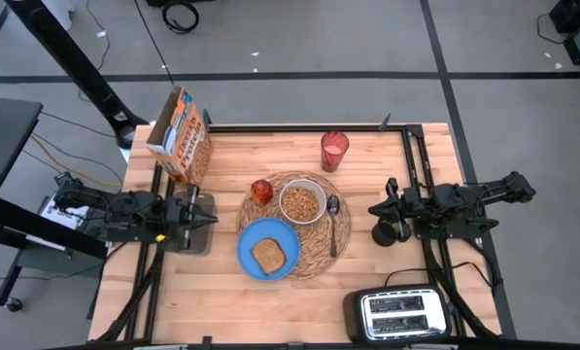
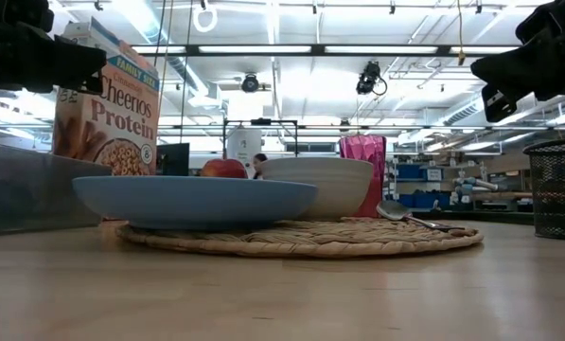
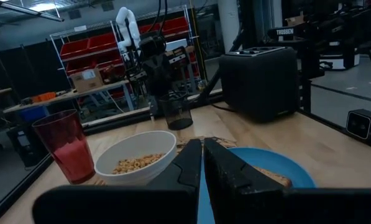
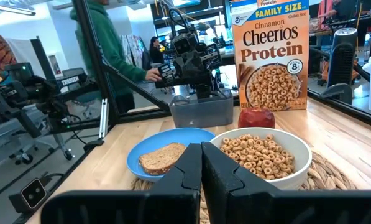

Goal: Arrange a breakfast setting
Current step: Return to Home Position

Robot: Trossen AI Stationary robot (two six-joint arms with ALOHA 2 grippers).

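Placemat [image 1: 315,256] laid — left gripper [image 1: 214,221], right gripper [image 1: 372,208] seemingly closed.

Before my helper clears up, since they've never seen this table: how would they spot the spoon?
On the wooden table, find the round woven placemat. Right of the white cereal bowl on it lies the spoon, the only slim metal thing.
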